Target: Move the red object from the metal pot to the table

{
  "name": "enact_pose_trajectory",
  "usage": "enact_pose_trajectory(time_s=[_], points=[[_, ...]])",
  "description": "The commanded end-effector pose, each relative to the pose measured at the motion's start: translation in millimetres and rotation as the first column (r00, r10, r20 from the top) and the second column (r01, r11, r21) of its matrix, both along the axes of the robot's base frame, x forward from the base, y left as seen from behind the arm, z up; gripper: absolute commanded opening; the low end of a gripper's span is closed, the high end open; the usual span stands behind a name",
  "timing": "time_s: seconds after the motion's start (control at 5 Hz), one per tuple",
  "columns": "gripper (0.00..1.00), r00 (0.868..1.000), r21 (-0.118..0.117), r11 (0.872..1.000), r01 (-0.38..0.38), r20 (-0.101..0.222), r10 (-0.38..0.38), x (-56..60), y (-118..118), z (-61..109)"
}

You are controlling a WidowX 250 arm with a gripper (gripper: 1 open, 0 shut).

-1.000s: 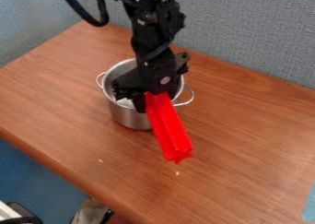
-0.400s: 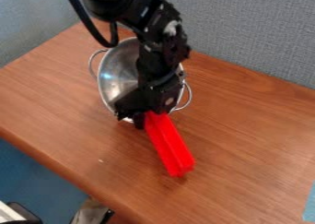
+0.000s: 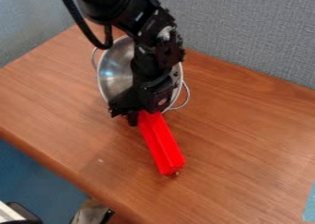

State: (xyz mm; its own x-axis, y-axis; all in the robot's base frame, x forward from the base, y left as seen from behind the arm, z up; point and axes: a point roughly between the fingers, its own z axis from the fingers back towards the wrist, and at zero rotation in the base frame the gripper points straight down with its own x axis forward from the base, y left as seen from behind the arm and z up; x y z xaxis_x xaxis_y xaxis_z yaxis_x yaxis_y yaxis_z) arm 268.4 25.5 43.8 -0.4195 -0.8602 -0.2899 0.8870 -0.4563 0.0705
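the gripper [image 3: 139, 110] points steeply down and clamps the upper end of the red object [image 3: 160, 145], fingers closed on the block. the red object slants down toward the camera, its lower end at or just above the table [image 3: 55, 89]; contact cannot be confirmed. the metal pot [image 3: 117, 71] is tilted behind the arm, interior facing the camera

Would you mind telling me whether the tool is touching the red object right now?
Touching. In the camera view the tool grips the upper end of the red object, with no gap visible between them; the block slopes down from it toward the table.
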Motion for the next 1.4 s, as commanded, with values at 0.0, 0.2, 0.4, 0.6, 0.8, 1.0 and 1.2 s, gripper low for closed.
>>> enact_pose_trajectory(time_s=[0.0, 0.2, 0.4, 0.6, 0.8, 1.0, 1.2], points=[[0.0, 0.997, -0.005, 0.998, 0.062, 0.056, -0.062, -1.0, -2, 9.5], [0.0, 0.995, -0.016, 0.995, 0.095, 0.009, -0.095, 9.7, -16, 21.9], [0.0, 0.988, -0.019, 0.988, 0.151, -0.027, -0.151, 34.1, -42, 42.2], [0.0, 0.993, -0.012, 0.994, 0.107, -0.049, -0.108, 33.6, -66, 63.4], [0.0, 0.995, -0.028, 0.997, 0.066, -0.079, -0.068, 27.8, -92, 78.8], [1.0, 0.995, -0.044, 0.999, -0.001, -0.101, -0.003, 14.6, -101, 86.6], [1.0, 0.996, -0.069, 0.996, -0.058, -0.076, 0.053, 22.6, -88, 55.3]])
